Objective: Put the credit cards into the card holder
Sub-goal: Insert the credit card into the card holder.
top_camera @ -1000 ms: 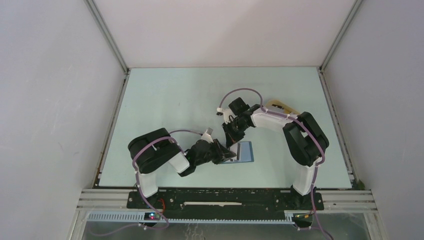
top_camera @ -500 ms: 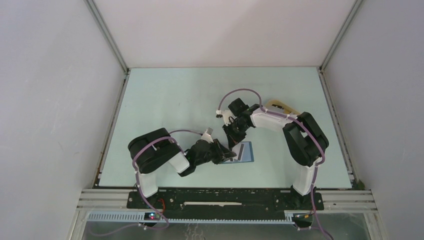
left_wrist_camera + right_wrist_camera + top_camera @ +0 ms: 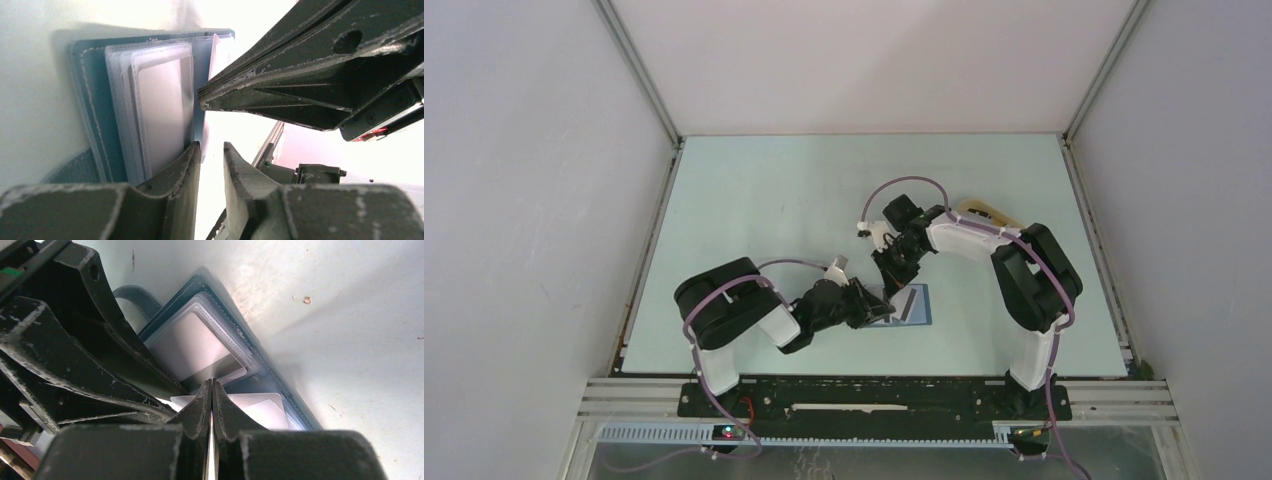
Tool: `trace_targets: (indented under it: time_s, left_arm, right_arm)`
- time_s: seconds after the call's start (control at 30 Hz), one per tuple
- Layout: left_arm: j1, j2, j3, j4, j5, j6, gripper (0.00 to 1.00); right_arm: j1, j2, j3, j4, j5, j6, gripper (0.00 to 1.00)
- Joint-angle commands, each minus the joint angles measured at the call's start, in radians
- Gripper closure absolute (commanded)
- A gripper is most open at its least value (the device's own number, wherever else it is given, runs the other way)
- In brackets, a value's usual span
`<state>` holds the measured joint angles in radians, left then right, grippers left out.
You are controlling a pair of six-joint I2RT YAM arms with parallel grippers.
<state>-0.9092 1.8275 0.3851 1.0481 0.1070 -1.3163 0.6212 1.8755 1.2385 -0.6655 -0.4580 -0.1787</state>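
Note:
The blue card holder (image 3: pixel 920 314) lies open on the table, its clear slots facing up (image 3: pixel 90 100) (image 3: pixel 280 385). A grey credit card with a dark stripe (image 3: pixel 187 345) sits in the stacked slots. More white credit cards (image 3: pixel 267 410) lie on the holder's other half. My right gripper (image 3: pixel 896 288) (image 3: pixel 212 381) is shut with nothing in it, its tip pressing on a thin card at the slots. My left gripper (image 3: pixel 882 312) (image 3: pixel 211 147) is open by a narrow gap with nothing in it. One of its fingers (image 3: pixel 187 165) rests against the slots' edge.
A beige oval tray (image 3: pixel 986 212) stands at the back right, partly hidden by the right arm. The two grippers are close together over the holder, with the right one's fingers (image 3: pixel 300 75) crossing just above the left one's.
The left jaws have opened slightly. The card under the right gripper has shifted a little to the right over the holder. Both arms have otherwise hardly moved.

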Motion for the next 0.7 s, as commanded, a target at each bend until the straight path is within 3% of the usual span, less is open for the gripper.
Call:
trace_targets:
  time_s: [0.0,0.67]
  left_arm:
    - [0.009,-0.042,-0.038,-0.064,-0.031,0.049,0.71]
    - [0.029,-0.172,-0.109,-0.127,-0.073,0.120,0.74]
  right_arm:
    - [-0.011,0.010,0.038,-0.052,-0.012,-0.047,0.93]
    - [-0.006,0.040,0.053,-0.138,-0.041,-0.150,0.92]
